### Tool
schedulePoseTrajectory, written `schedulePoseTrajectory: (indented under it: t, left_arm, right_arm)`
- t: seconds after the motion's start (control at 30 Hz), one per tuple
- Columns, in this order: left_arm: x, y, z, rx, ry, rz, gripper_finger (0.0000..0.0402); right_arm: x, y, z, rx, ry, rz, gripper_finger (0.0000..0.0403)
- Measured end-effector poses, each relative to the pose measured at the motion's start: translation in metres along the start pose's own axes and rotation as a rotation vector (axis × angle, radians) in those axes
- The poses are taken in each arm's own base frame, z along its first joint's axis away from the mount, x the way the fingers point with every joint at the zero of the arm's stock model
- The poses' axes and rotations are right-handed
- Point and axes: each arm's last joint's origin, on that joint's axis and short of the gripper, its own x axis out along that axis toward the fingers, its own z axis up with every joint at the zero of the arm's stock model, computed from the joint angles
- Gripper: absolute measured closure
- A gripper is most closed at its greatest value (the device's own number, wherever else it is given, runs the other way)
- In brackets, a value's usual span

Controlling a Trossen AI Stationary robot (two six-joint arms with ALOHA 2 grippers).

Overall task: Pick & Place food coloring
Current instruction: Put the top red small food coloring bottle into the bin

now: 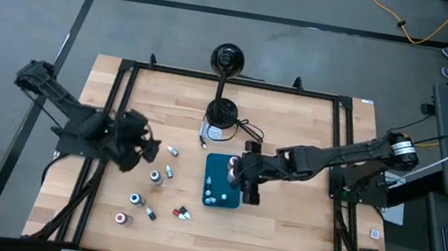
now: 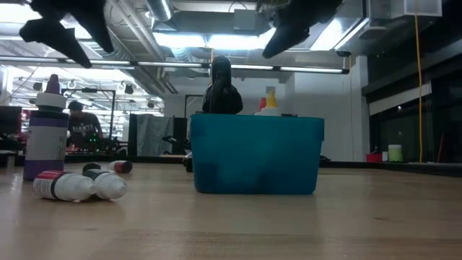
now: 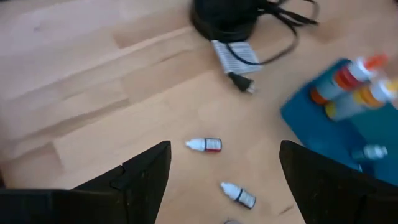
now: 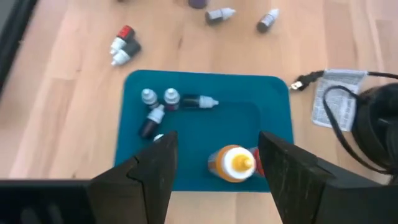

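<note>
the wooden bench (image 1: pixel 278 240) carries a teal tray (image 4: pixel 205 134) near its middle, the drop-off for the bottles, with a black lamp base and cord (image 1: pixel 224 115) behind it. the right pincer (image 4: pixel 214 165) hangs just above the tray, fingers apart and empty, an orange-capped bottle (image 4: pixel 231 163) standing upright below it; by the look of it a drop-off is done. the left pincer (image 3: pixel 224 180) hovers over loose food coloring bottles (image 3: pixel 204 144), fingers wide apart, likely lining up a pick. those bottles lie on their sides, long axes flat on the bench, nozzles pointing various ways. two more lie flat in the tray (image 4: pixel 199 101).
</note>
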Motion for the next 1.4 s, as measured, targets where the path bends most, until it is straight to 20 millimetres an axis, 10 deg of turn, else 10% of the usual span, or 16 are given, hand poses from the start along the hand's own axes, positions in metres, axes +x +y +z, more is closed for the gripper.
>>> schedulePoseTrajectory:
  t: [0.6, 0.9, 1.4]
  left_arm:
    - [0.036, 0.015, 0.070, -0.678, 0.241, 0.114, 0.0110]
    - [0.050, 0.009, 0.067, -0.694, 0.339, 0.149, 0.0110]
    - [0.063, 0.011, 0.076, -0.999, 0.915, 0.120, 0.0110]
  right_arm:
    - [-0.009, 0.039, -0.005, -0.065, -0.007, 0.069, 0.0179]
    - [-0.014, 0.038, -0.021, -0.089, 0.094, -0.257, 0.0179]
    - [-0.014, 0.040, -0.018, -0.009, 0.044, -0.270, 0.0179]
